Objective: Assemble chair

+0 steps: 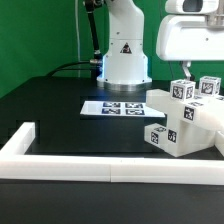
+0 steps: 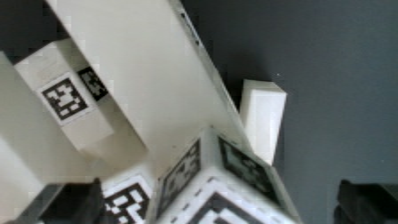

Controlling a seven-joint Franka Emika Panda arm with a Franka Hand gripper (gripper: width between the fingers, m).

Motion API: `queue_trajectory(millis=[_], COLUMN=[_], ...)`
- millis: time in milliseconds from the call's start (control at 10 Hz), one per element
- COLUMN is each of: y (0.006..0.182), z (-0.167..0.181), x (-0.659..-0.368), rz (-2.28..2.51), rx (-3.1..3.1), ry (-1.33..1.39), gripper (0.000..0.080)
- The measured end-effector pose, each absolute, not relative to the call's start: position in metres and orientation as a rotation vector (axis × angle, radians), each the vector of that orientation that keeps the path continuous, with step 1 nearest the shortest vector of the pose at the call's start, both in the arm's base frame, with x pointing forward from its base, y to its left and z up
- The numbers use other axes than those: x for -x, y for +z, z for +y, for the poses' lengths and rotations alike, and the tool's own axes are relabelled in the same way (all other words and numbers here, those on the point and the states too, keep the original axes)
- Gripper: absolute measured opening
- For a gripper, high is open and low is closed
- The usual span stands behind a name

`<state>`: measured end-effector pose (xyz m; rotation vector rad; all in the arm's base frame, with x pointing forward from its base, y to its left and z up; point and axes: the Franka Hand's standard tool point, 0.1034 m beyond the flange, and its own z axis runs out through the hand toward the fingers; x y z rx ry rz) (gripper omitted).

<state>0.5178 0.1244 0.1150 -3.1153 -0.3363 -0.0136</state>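
- A long low white border rail ran along the near edge of the black table, with a short arm turning back at the exterior view's left; it lay apart from everything else.
- A thin flat white marker board printed with black tags lay flat on the table near the middle of that view, just in front of the robot's white rounded base; a dark cable trailed from the base toward the green backdrop.
- The chair, a cluster of small white blocky plastic parts bearing square black-and-white tags, stood on the table at the exterior view's right, close beside the marker board; a broad slab leaned tilted at its front, and tagged posts rose at its top; whether the parts were fully joined could not be told.
- The white hand hung directly above the chair's posts at the exterior view's right, partly cut off by the frame edge.
- In the wrist view the hand was released, its two dark fingers standing wide apart with nothing between them; a tagged corner of the chair lay below the gap, a tagged post and a long tilted slab lay beside it, and no finger touched any part.
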Motion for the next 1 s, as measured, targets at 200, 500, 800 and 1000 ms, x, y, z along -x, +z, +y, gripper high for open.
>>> queue_trajectory(millis=[200,500,800,1000], y=[0.1144,0.1144,0.1144,0.1144], z=[0.1242,0.1220,0.1200,0.1199], x=[-0.5171,-0.5176,-0.5181,-0.5181], rz=[-0.531,-0.817,-0.955,-0.899], rx=[3.089,3.027,2.988,3.005], ry=[-0.013,-0.014,-0.014,-0.014], gripper=[0.0649,0.0649,0.0649,0.0513])
